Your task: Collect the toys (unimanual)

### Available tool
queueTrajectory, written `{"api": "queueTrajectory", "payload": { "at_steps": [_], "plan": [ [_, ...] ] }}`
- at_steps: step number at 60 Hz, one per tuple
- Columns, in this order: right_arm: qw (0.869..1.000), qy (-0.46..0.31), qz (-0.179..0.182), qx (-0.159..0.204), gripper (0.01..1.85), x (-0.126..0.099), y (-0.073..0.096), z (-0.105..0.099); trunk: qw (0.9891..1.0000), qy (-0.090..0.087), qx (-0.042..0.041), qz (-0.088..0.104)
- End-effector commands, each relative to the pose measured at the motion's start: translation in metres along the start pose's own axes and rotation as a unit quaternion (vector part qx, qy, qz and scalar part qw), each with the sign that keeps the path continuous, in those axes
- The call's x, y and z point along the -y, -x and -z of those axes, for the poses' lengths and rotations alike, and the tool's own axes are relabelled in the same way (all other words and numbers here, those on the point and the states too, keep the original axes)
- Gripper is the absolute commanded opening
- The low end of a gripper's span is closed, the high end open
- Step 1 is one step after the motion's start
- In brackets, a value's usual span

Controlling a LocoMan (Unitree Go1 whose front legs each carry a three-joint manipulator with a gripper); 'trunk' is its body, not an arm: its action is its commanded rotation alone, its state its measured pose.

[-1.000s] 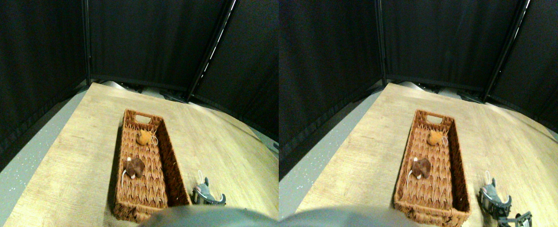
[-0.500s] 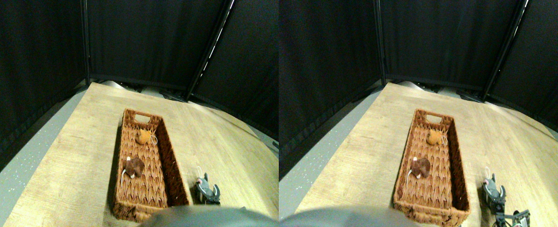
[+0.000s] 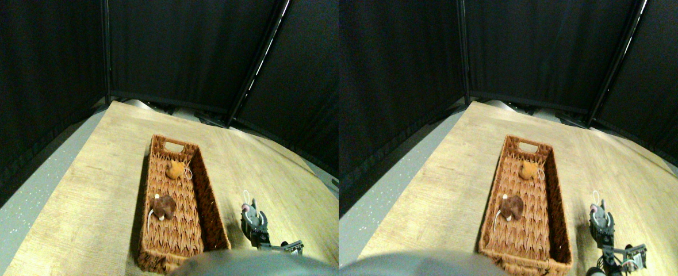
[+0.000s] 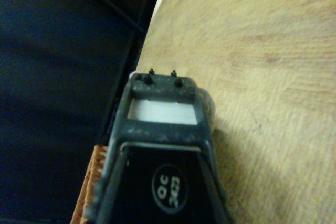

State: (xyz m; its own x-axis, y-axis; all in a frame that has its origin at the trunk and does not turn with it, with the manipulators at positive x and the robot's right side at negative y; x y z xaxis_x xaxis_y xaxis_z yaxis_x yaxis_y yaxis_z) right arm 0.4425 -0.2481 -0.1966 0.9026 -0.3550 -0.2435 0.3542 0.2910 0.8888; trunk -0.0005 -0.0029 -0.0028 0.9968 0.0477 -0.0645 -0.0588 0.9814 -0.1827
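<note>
A grey plush toy with a white string loop is upright just right of the long woven basket, above the wooden board. My right gripper comes in from the lower right and is shut on this toy. Inside the basket lie an orange toy toward the far end and a brown toy near the middle. The wrist view shows only the dark jaw frame, the wood, the black curtain and a sliver of the basket; the grey toy is hidden there.
The basket stands lengthwise on a pale wooden board. Grey speckled floor runs along the board's left side. Black curtains close off the back and both sides.
The grey toy and my gripper have risen and moved a little farther away beside the basket. The toy now stands more upright. The basket and its two toys have stayed put.
</note>
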Motion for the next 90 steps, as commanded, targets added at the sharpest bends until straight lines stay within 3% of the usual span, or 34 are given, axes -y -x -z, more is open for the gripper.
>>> {"api": "queueTrajectory", "payload": {
  "at_steps": [1, 21, 41, 45, 64, 74, 82, 90],
  "plan": [
    [0.998, -0.015, -0.046, -0.026, 0.06, -0.024, -0.002, 0.001, 0.9999, 0.012, 0.0087, -0.002],
    [0.987, 0.036, -0.116, -0.108, 0.06, -0.089, -0.01, 0.028, 0.9991, 0.033, 0.0182, -0.021],
    [0.977, 0.07, -0.143, -0.143, 0.06, -0.125, -0.008, 0.054, 0.9964, 0.061, 0.0312, -0.05],
    [0.971, 0.073, -0.158, -0.167, 0.06, -0.131, -0.007, 0.062, 0.9958, 0.066, 0.0344, -0.054],
    [0.964, 0.06, -0.159, -0.205, 0.06, -0.14, 0.0, 0.094, 0.9924, 0.088, 0.0409, -0.076],
    [0.967, 0.051, -0.14, -0.207, 0.06, -0.139, 0.007, 0.11, 0.9907, 0.097, 0.0444, -0.084],
    [0.964, 0.039, -0.134, -0.225, 0.06, -0.132, 0.003, 0.12, 0.99, 0.099, 0.0459, -0.089],
    [0.965, 0.032, -0.119, -0.233, 0.06, -0.126, 0.0, 0.129, 0.99, 0.099, 0.0443, -0.09]
  ]
}}
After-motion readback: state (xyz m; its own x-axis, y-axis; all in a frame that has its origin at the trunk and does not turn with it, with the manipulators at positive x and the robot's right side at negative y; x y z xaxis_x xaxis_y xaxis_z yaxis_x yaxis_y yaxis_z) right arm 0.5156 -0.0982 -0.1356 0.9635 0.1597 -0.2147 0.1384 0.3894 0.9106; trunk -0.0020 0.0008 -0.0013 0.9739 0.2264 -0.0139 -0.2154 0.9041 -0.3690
